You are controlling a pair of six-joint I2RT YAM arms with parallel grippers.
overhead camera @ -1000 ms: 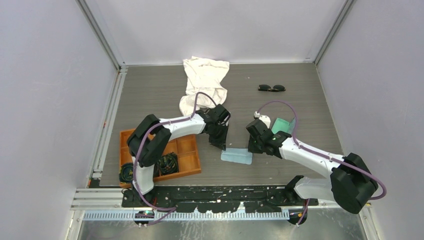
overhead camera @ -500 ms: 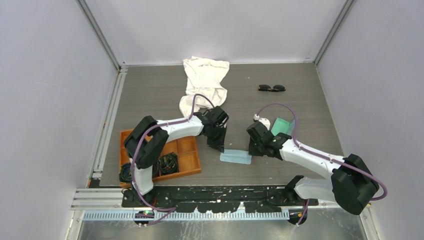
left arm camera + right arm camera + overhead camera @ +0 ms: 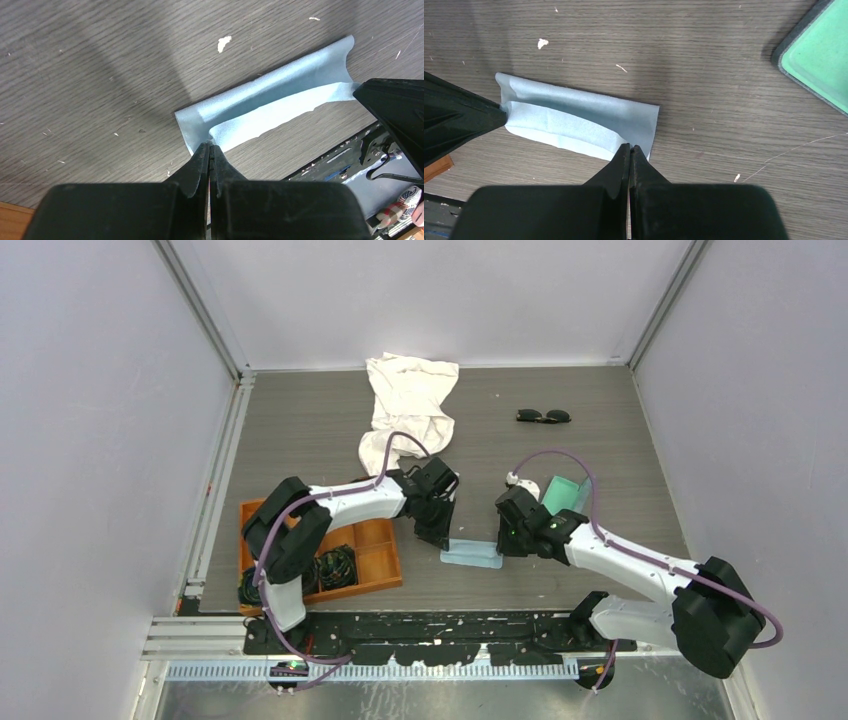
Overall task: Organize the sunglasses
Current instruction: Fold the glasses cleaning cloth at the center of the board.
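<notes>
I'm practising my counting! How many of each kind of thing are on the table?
sunglasses: 1
white cloth: 1
blue cloth: 1
glasses case: 1
orange tray: 1
black coiled bundles: 2
Total: 7

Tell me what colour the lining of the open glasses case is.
Mint green. The glasses case lining shows best in the right wrist view.

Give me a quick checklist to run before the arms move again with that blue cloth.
1. Left gripper pinched shut on one end of the blue cloth: ok.
2. Right gripper pinched shut on the opposite end: ok.
3. Cloth fold lying flat and even: not ok, the upper layer covers only part.
4. Sunglasses well away from both arms: ok.
5. Glasses case open, green lining showing: ok.
</notes>
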